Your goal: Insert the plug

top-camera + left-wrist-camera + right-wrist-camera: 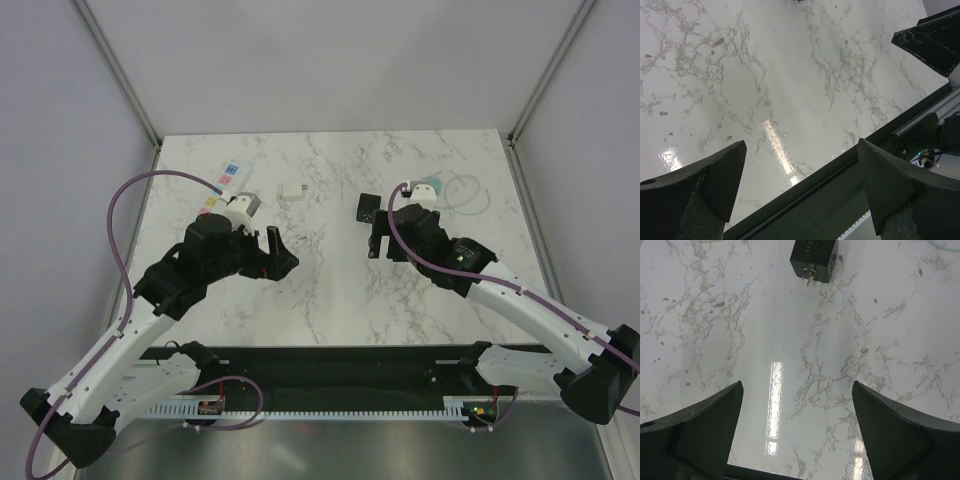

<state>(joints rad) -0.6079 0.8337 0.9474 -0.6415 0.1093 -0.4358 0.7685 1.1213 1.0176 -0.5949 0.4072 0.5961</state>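
Observation:
A white power strip [224,187] with coloured labels lies at the back left of the marble table, partly hidden by my left arm. A small white plug [291,192] lies to its right. A black plug [367,208] lies near the middle; in the right wrist view [814,257] its two prongs point toward my right gripper. My right gripper [374,237] [797,410] is open and empty just in front of the black plug, apart from it. My left gripper [284,252] [800,165] is open and empty over bare table, right of the strip.
A teal cable [462,192] coils at the back right beside a white-and-teal item [428,187]. The table's black front rail [840,185] shows in the left wrist view. Metal frame posts [118,70] stand at the back corners.

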